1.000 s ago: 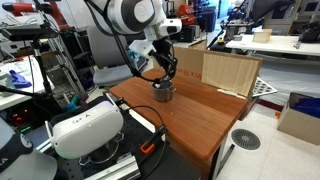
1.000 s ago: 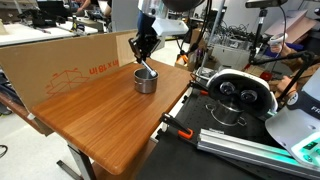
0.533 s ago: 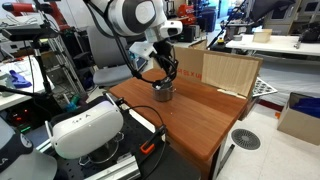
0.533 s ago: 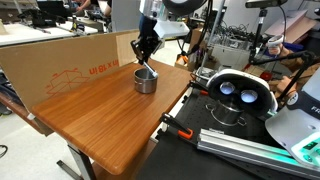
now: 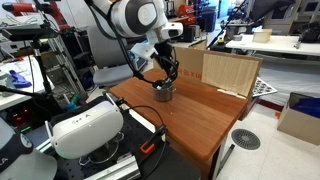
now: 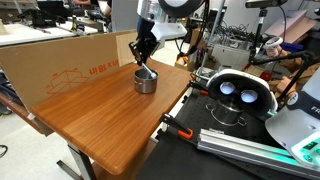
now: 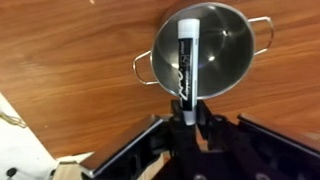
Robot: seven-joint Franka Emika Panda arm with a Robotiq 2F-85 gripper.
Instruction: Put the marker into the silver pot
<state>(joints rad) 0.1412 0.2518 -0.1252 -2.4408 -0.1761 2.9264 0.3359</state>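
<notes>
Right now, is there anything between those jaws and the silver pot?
Only the marker: in the wrist view it runs from the jaws, which grip one end, down into the silver pot. Nothing else is there.

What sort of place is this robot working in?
Most likely a robotics lab or workshop: a VR headset sits beside the wooden table, cluttered equipment benches fill the background, and a cardboard sheet stands along the table's edge.

Arm (image 5: 135, 17) bent over, gripper (image 6: 146, 66) pointing down, fingers (image 7: 177, 128) clamping marker (image 7: 186, 55)
</notes>
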